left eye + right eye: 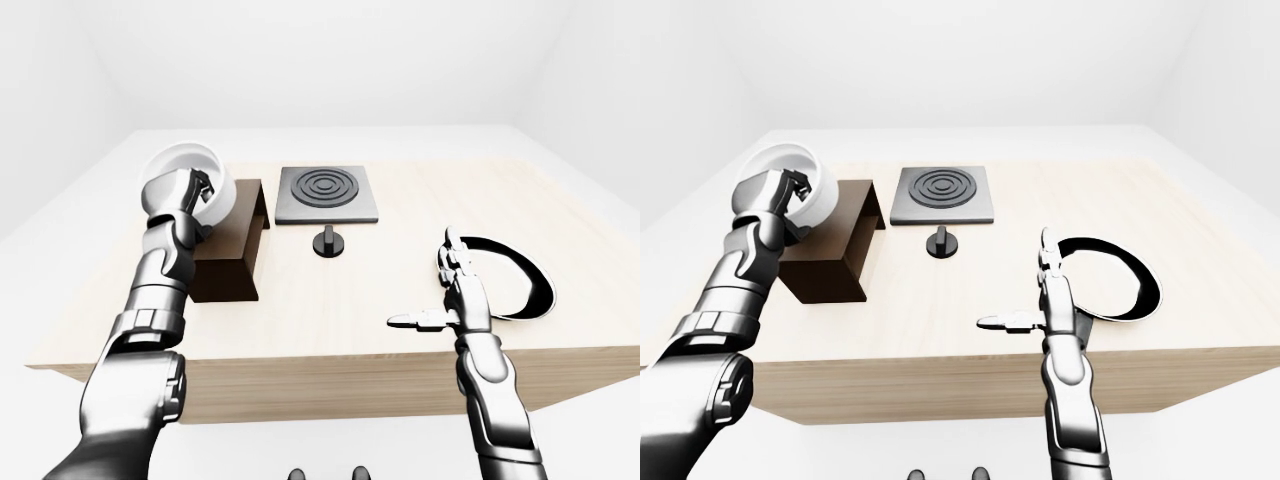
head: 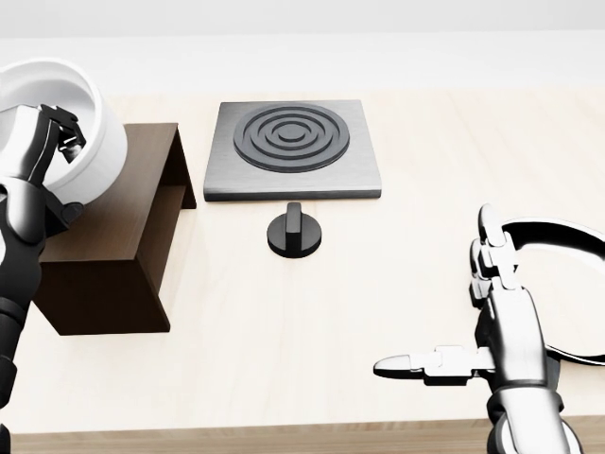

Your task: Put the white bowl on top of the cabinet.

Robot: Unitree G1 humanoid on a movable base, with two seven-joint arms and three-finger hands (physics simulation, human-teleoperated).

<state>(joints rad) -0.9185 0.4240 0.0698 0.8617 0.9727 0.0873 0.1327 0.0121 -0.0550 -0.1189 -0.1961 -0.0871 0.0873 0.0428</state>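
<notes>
White bowl (image 2: pixel 80 123) sits at the upper left of the head view, tilted, its rim caught in my left hand (image 2: pixel 38 156). My fingers (image 2: pixel 59 128) hook over the rim into the hollow while the rest of the hand wraps the outer wall, so they are clenched on it. The bowl hangs over the left part of the dark brown cabinet (image 2: pixel 123 236); whether its base touches the cabinet's top I cannot tell. The cabinet stands on the pale wooden surface (image 2: pixel 359 284), at the left of the frame.

Just right of the cabinet, toward the upper middle, lies a dark square stove plate (image 2: pixel 293 149) with raised concentric rings. A small black knob (image 2: pixel 294 234) stands directly below it, apart from both.

My right hand (image 2: pixel 487 331) hovers at the lower right, released, fingers spread, one pointing left and the others pointing up. Beside it, at the right edge, lies a black pan (image 1: pixel 520 280) with a shiny rim.
</notes>
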